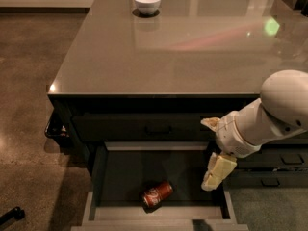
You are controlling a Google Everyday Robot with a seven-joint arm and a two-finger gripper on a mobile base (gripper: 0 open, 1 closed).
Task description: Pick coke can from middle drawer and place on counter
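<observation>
Counter point(168, 57): a white bowl point(147, 2) stands at its far edge. Middle drawer point(98, 177): pulled out. The coke can point(157, 194) lies on its side on the drawer floor, near the front rim. My gripper point(211, 153) hangs over the drawer's right side, right of the can and clear of it, spread wide, holding nothing.

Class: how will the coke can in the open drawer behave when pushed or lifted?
The coke can lies on its side in the middle drawer, so a nudge would probably roll it. Its smooth round wall may slip in a loose grip. The claw hangs over the drawer's right side.
</observation>
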